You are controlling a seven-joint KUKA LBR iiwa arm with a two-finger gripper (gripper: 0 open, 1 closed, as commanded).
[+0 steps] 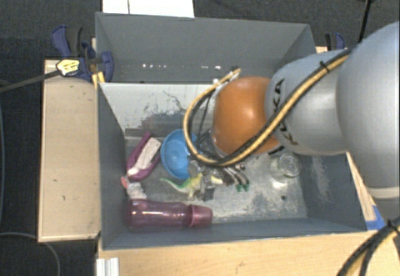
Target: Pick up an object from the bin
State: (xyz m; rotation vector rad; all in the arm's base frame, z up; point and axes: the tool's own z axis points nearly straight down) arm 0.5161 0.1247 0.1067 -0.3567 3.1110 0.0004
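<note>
My gripper (pixel 210 185) pokes out dark below the orange dome, low over the bin floor near its middle. Right at its left side lies a small yellow-green toy (pixel 181 185), partly under the gripper. A blue bowl-shaped cup (pixel 174 155) lies on its side just up and left of it. A purple bottle (pixel 169 214) lies flat along the front wall, below the gripper. A small green piece (pixel 243 187) lies just to the gripper's right.
A pink and purple pouch (pixel 143 158) leans at the left wall, with a small pale item (pixel 134 190) under it. A clear glass cup (pixel 287 166) stands to the right of the gripper. The arm covers the bin's right rear.
</note>
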